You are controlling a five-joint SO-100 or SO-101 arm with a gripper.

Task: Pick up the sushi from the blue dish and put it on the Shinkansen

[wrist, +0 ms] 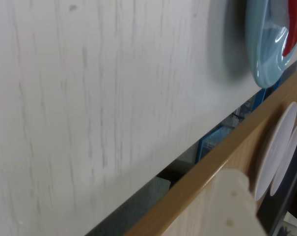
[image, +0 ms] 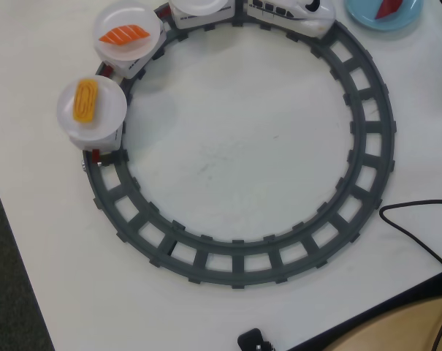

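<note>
A small dark-red wedge-shaped toy sushi (image: pixel 388 7) lies on the round light-blue plastic dish (image: pixel 367 16) at the overhead view's top right. Just left, the white toy Shinkansen (image: pixel 297 13) sits on the grey ring track (image: pixel 367 131), pulling white plates (image: pixel 126 18) with orange salmon (image: pixel 123 34) and yellow egg (image: pixel 85 100). The gripper's jaws cannot be seen.

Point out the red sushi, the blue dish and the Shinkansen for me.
red sushi (image: pixel 389 7): overhead view, middle of its visible part.
blue dish (image: pixel 367 14): overhead view, bare left part.
Shinkansen (image: pixel 297 14): overhead view, its white body.
</note>
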